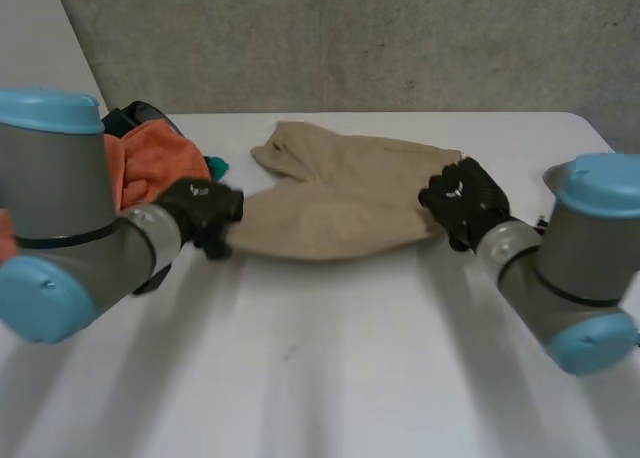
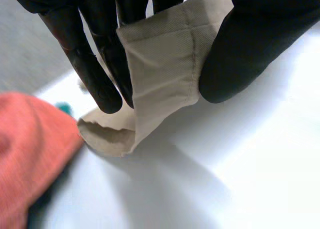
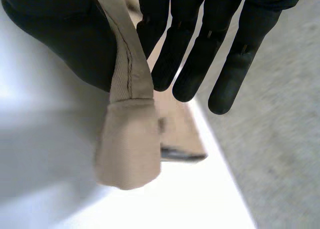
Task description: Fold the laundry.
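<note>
- A beige garment [image 1: 340,203] is held stretched between the two hands, its near part raised above the white table [image 1: 330,378]. Its long axis runs straight from one hand to the other.
- One end is pinched by the left hand [image 1: 200,213]. In the left wrist view a hemmed edge is clamped between the fingers [image 2: 95,64] and the thumb [image 2: 240,49].
- The other end is gripped by the right hand [image 1: 465,200], with a seamed fold squeezed between its thumb [image 3: 65,34] and fingers [image 3: 185,64].
- A further part of the garment is spread beyond the line between the hands, pointing away from the robot.
- An orange cloth [image 1: 150,163] is heaped just beyond the left hand, on its outer side.
</note>
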Robot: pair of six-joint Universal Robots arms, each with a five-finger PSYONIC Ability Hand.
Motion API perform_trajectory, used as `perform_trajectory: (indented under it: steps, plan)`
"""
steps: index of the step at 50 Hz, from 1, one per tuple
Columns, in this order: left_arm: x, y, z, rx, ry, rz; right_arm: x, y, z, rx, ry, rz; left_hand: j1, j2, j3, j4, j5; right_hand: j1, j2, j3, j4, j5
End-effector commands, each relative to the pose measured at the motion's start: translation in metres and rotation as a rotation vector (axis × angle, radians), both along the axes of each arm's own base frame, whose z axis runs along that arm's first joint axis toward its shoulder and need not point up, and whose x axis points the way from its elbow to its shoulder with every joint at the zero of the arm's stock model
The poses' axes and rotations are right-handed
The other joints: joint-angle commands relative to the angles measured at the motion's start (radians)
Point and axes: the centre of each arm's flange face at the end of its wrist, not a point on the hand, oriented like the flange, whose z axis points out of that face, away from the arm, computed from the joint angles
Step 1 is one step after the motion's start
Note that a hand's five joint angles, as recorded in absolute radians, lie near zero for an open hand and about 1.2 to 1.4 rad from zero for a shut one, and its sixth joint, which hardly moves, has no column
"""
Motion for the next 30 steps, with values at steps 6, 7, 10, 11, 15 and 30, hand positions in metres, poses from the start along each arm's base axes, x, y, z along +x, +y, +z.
perform_trajectory:
  steps: [6, 7, 10, 11, 15, 30]
  plan:
    - [0.012, 0.100, -0.004, 0.330, -0.310, -0.294, -0.045, 0.085, 0.004, 0.341, 0.365, 0.125, 0.224, 0.196, 0.205, 0.195, 0.245, 0.254, 0.215, 0.203, 0.196, 0.209]
    - [0.011, 0.099, -0.004, 0.321, -0.308, -0.294, -0.044, 0.085, 0.002, 0.332, 0.369, 0.135, 0.224, 0.196, 0.205, 0.195, 0.245, 0.254, 0.215, 0.203, 0.196, 0.209]
    - [0.006, 0.085, -0.005, 0.264, -0.292, -0.261, -0.042, 0.080, -0.006, 0.297, 0.359, 0.130, 0.000, -0.027, -0.019, -0.029, 0.021, 0.254, 0.215, 0.203, 0.196, 0.209]
    - [0.004, 0.081, -0.004, 0.241, -0.284, -0.257, -0.042, 0.078, -0.007, 0.293, 0.351, 0.119, -0.214, -0.242, -0.233, -0.243, -0.193, 0.254, 0.215, 0.203, 0.196, 0.209]
    - [-0.007, 0.047, 0.004, 0.088, -0.230, -0.218, -0.040, 0.066, -0.014, 0.263, 0.303, 0.068, -0.998, -1.025, -1.017, -1.027, -0.977, 0.254, 0.215, 0.203, 0.196, 0.209]
    - [-0.035, -0.083, -0.012, -0.231, -0.078, -0.168, -0.031, 0.054, -0.019, 0.183, 0.213, 0.038, -0.854, -0.881, -0.872, -0.882, -0.832, 0.254, 0.215, 0.203, 0.196, 0.209]
